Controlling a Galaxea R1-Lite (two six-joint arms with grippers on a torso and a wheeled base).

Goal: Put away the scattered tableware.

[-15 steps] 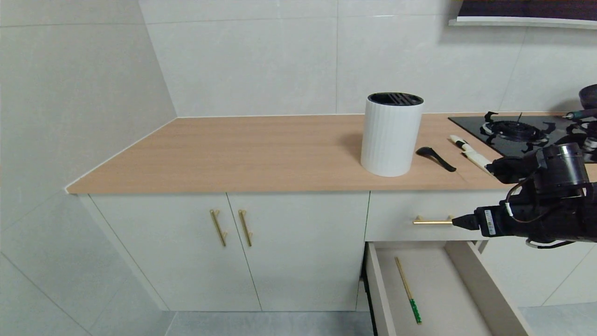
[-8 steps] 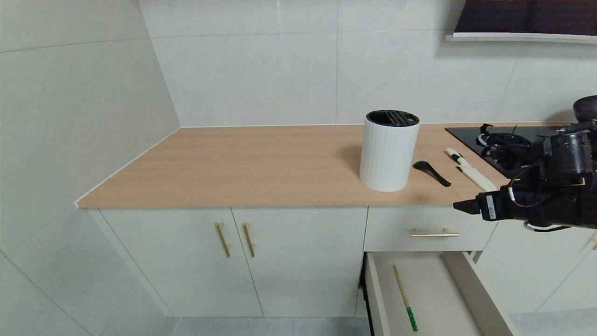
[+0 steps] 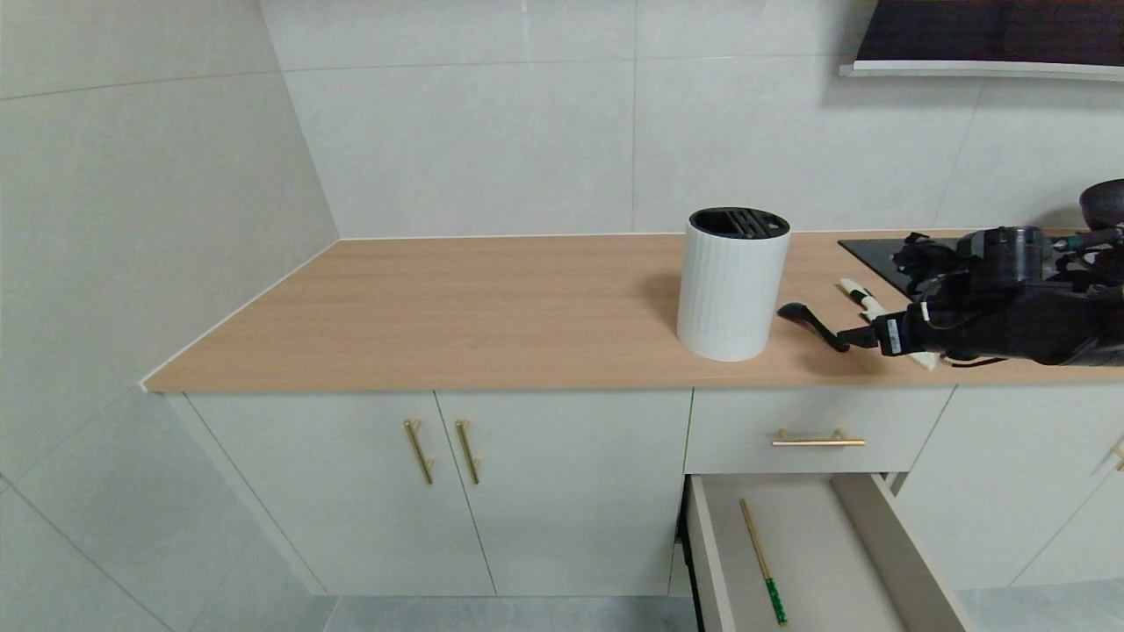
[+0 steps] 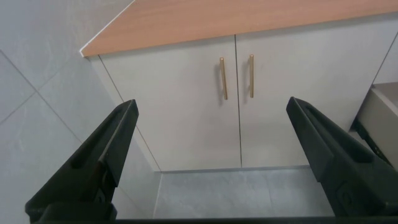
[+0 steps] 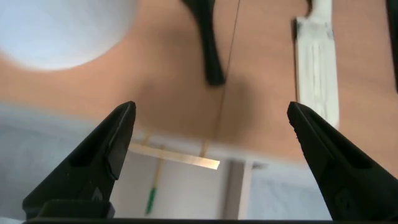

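A black spoon [image 3: 808, 322] and a white knife [image 3: 861, 298] lie on the wooden countertop [image 3: 492, 298], to the right of a white ribbed utensil holder [image 3: 731, 285]. My right gripper [image 3: 856, 338] hovers open just above the counter's front edge, at the spoon's handle end, and covers part of the knife. The right wrist view has the spoon handle [image 5: 210, 53] and the knife [image 5: 318, 68] beyond the open right gripper [image 5: 211, 115]. One green-tipped chopstick [image 3: 760, 562] lies in the open drawer [image 3: 887, 544] below. My left gripper [image 4: 211, 111] hangs open, low, facing the cabinet doors [image 4: 249, 106].
A black gas stove [image 3: 878, 253] sits at the counter's right end, behind my right arm. A shut drawer with a gold handle [image 3: 817, 439] is above the open one. Tiled walls bound the counter at the back and left; its left half is bare.
My right gripper has moved level from in front of the cabinet to just over the counter edge, beside the spoon and knife. The head camera shifted early on.
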